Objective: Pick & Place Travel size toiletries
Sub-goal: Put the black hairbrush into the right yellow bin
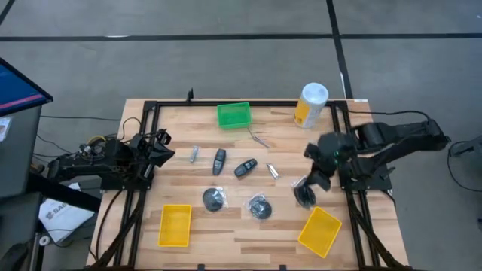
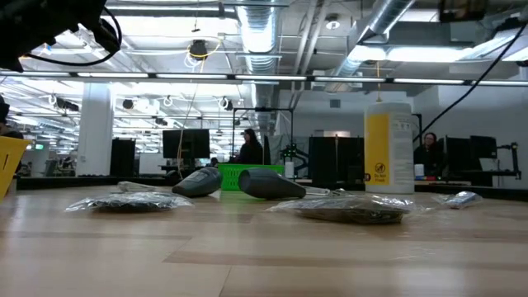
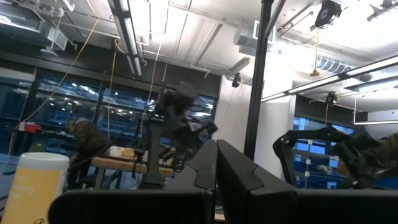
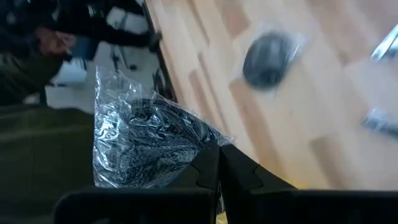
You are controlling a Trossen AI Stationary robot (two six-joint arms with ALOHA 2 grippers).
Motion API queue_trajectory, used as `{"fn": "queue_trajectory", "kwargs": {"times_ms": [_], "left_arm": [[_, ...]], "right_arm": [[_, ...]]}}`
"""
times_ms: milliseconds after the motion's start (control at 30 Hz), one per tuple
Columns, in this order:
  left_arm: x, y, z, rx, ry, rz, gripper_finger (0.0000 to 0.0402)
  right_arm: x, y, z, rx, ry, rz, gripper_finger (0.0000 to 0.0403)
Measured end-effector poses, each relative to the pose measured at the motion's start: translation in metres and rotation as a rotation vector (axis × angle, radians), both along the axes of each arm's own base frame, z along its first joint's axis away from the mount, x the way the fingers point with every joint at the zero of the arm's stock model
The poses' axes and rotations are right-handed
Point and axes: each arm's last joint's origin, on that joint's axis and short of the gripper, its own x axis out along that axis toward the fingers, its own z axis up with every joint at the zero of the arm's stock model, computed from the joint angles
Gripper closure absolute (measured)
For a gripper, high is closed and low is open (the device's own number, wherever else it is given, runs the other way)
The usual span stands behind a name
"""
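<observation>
Right hand (image 1: 305, 193) clamped on clear bag holding black bundle (image 4: 140, 146), raised off desk (image 1: 226, 226); yellow tray (image 1: 320, 231) just below hand. Two more bagged bundles (image 1: 215, 199) further left. Left hand (image 1: 160, 147) closed, empty, parked.

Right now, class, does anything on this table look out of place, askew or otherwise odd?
Mostly orderly, with one oddity: the yellow tray near the right arm sits turned at an angle, while the other yellow tray lies square to the table edge. Also, the right gripper holds a clear-bagged black bundle pinched by a corner, so it hangs loosely.
</observation>
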Motion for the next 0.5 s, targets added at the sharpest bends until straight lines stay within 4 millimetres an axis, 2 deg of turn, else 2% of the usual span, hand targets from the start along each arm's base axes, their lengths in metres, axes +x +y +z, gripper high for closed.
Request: {"fn": "queue_trajectory", "kwargs": {"times_ms": [233, 500], "left_arm": [[0.0, 0.0, 0.0, 0.0, 0.0, -0.001, 0.0401], [0.0, 0.0, 0.0, 0.0, 0.0, -0.001, 0.0401]], "right_arm": [[-0.007, 0.049, -0.018, -0.049, 0.183, 0.022, 0.0403], [-0.009, 0.089, -0.058, -0.253, 0.457, 0.064, 0.0403]]}}
